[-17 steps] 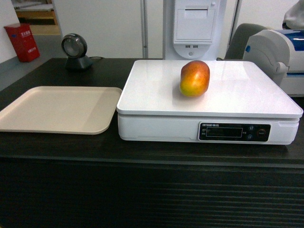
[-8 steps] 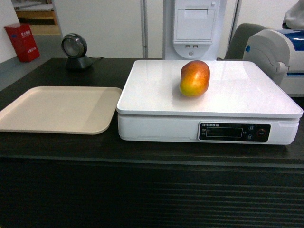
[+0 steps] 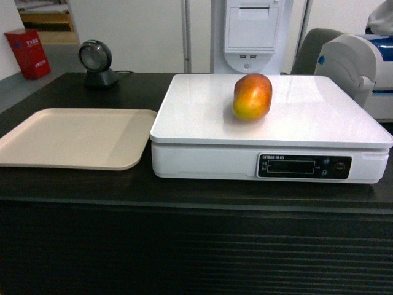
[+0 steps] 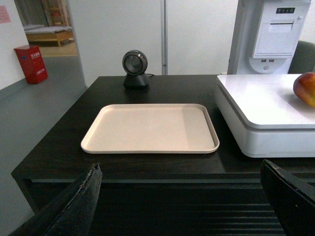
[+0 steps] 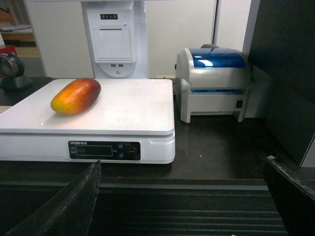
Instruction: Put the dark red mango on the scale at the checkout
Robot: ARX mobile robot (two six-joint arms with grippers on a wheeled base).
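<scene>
The dark red mango (image 3: 252,96) lies on the white platform of the scale (image 3: 202,123), on top of the dark checkout counter (image 3: 184,246). The right wrist view shows the mango (image 5: 76,96) on the scale (image 5: 128,108), and the left wrist view catches the mango's edge (image 4: 306,88) on the scale (image 4: 256,105). My left gripper (image 4: 181,169) is open and empty, held in front of the counter's slatted panel. My right gripper (image 5: 183,164) is open and empty too, back from the counter's edge. Neither gripper appears in the head view.
A beige tray (image 3: 73,138) lies left of the scale. A round black scanner (image 3: 96,61) stands at the back left. A white and blue printer (image 5: 214,83) sits right of the scale, and a white terminal (image 3: 252,34) rises behind it.
The head view has shifted slightly, with the counter's things sitting a little higher in the frame. The mango has stayed put on the scale.
</scene>
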